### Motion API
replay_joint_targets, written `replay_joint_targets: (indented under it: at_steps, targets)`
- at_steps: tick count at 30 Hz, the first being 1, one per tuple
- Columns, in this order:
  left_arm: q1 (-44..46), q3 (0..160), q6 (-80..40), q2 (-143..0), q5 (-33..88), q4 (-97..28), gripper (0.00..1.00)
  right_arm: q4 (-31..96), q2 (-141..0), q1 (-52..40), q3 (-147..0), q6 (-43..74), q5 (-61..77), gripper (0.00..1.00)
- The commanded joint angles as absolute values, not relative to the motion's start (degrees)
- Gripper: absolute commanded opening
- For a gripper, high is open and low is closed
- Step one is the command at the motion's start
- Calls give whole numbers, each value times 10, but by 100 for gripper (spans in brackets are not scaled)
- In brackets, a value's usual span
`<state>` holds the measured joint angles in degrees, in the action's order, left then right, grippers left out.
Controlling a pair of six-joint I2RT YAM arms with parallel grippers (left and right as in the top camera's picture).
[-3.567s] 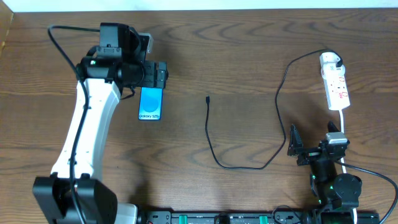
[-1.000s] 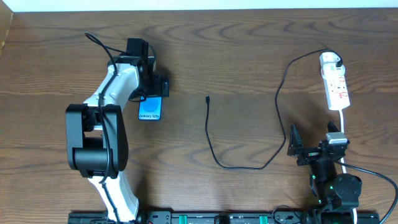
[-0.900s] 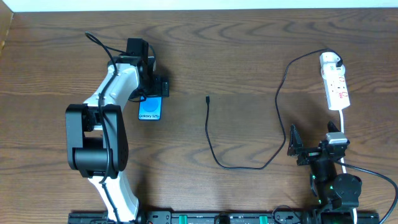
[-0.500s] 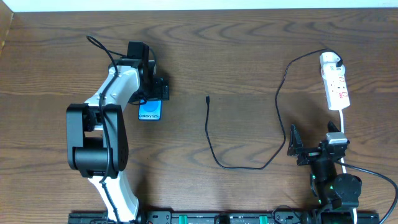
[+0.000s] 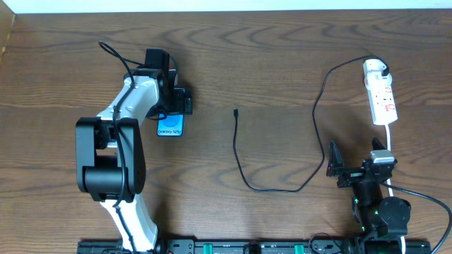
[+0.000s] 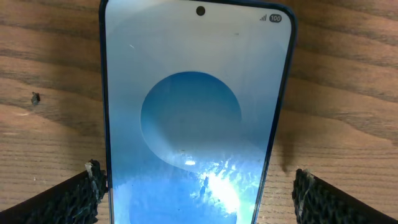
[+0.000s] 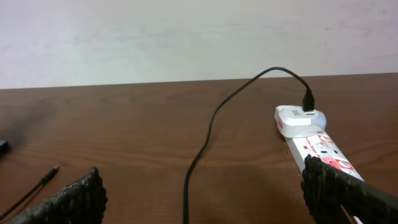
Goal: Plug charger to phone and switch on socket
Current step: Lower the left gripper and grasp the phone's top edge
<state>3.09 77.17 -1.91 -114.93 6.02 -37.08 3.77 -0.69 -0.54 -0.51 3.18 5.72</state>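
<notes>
The blue-screened rectangular phone [image 5: 170, 128] lies left of centre, long axis near-to-far, lettered end nearest, its far half hidden beneath the left gripper [image 6: 199, 196], whose fingers [image 6: 78, 198] stand apart astride it. The right gripper [image 7: 202, 199], near right, gapes too.

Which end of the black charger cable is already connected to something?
The white adapter end of the charger: it sits in the socket. The plug tip lies loose on the table, apart from the phone.

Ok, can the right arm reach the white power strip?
Probably yes. The white elongated power strip lies just ahead of the open right fingers, and only cables and bare wooden table show around it, nothing blocking.
</notes>
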Motion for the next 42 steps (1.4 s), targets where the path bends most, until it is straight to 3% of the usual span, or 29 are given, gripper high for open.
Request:
replay_joint_targets:
  at_steps: [1,13,27,42]
  targets:
    - [28,767,-22,-1163,53,-369,98,39,-3,-4,-3,31,55,99]
    - [28,767,0,-1202,53,-369,96,39,-3,-4,-3,32,55,99]
    - [29,767,-1,-1202,55,-372,66,39,-3,-4,-3,31,55,99]
    - [29,800,-1,-1158,55,-396,65,39,-3,-4,-3,31,55,99]
